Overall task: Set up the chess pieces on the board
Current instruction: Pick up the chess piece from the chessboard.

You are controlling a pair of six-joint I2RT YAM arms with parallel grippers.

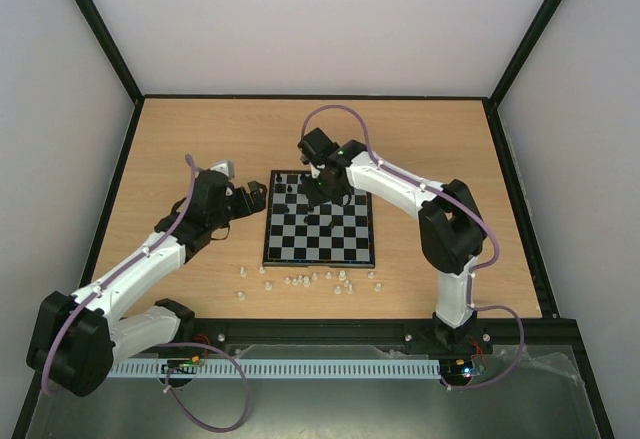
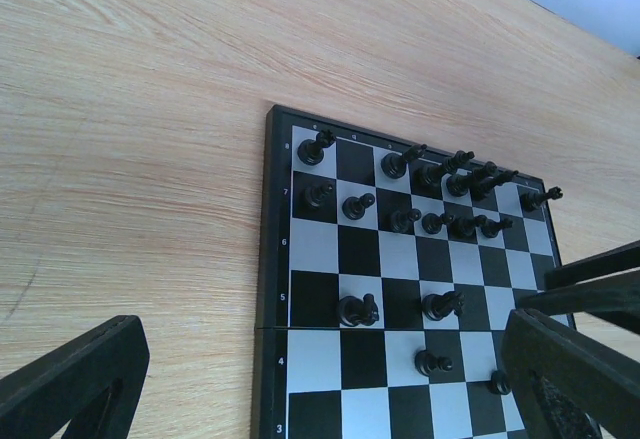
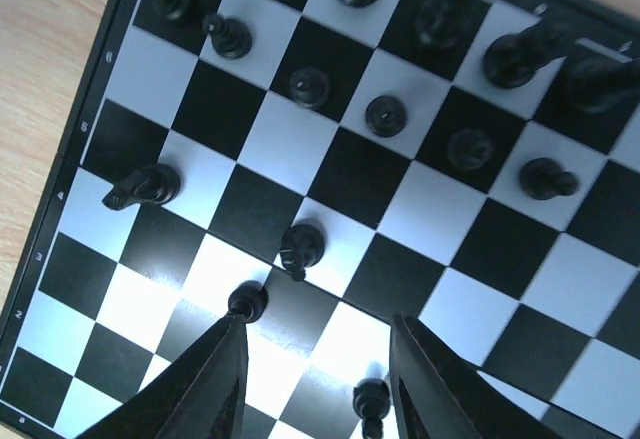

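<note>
Seemingly, right gripper [image 3: 318, 327] hovers parted over board [image 3: 470, 299].

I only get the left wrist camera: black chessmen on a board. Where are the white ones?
Observer: The white pieces lie scattered on the table along the near edge of the board.
Operator: Is anything else over the board?
Observer: Yes, the right gripper hangs above its far half, among the black pieces.
Operator: Is it holding one?
Observer: No; its own camera shows the jaws apart with nothing clamped between them.
</note>
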